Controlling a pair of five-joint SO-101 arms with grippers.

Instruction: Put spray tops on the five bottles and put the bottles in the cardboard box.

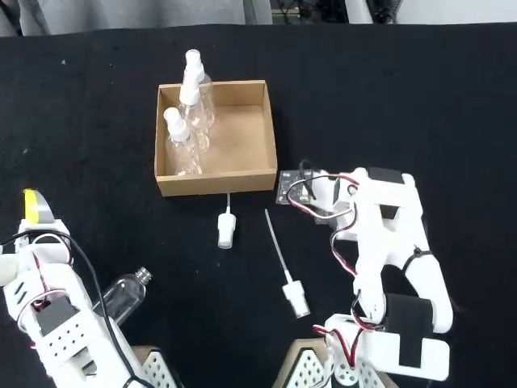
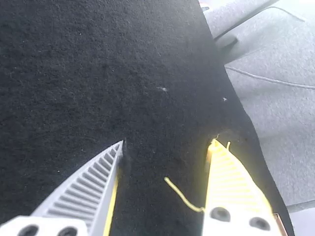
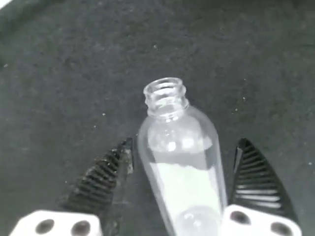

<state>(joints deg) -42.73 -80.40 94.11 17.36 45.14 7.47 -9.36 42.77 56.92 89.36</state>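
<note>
Right wrist view: R end effector (image 3: 186, 142) astride uncapped bottle (image 3: 179, 167), released; L end effector (image 2: 167, 143) released.

No readable text, labels or signs (0 in any view)

Left end effector (image 2: 168, 143) gapes partway, tilted well away from vertical; right arm (image 1: 389, 222) stands folded on itself.

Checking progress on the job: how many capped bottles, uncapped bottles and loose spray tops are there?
Capped bottles, in the cardboard box: 3
Uncapped bottles: 2
Loose spray tops: 2
Total: 7
</note>
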